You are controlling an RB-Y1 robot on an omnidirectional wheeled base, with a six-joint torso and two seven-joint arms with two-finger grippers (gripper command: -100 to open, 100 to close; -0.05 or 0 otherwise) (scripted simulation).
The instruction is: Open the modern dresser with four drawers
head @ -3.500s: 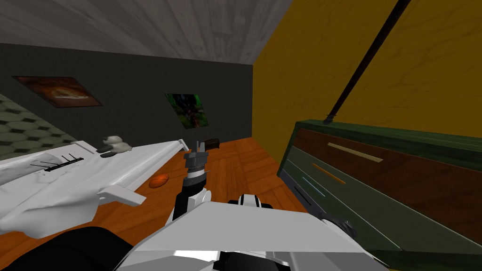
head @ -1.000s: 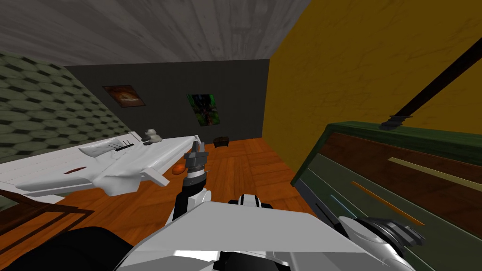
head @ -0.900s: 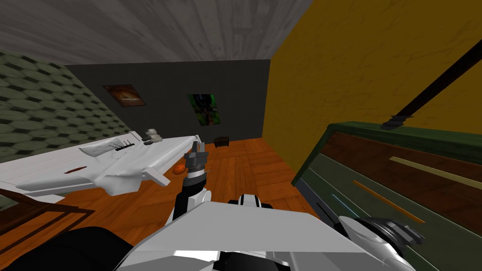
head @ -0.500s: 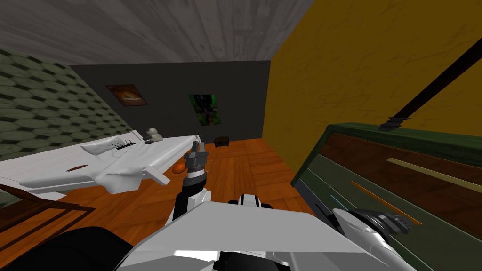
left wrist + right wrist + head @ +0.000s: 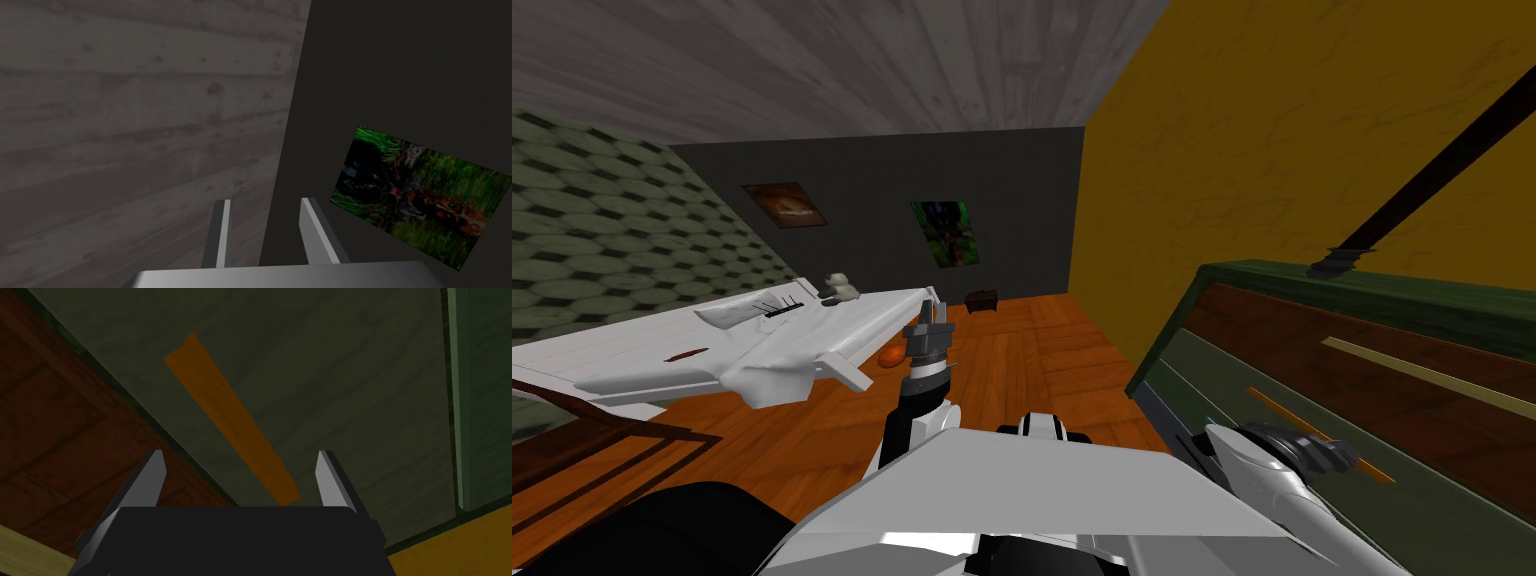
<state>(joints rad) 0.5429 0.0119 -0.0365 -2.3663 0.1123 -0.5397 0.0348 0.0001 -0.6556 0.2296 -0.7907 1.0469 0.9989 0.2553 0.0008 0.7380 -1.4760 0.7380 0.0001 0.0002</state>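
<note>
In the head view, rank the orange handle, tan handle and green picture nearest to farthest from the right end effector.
1. Orange handle, on the green drawer front, right at the right end effector.
2. Tan handle, on the brown drawer above.
3. Green picture, on the far dark wall.

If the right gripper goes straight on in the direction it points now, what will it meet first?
Probably the orange handle on the dark green drawer front: it lies between the open jaws of the right gripper. How far away is unclear.
</note>
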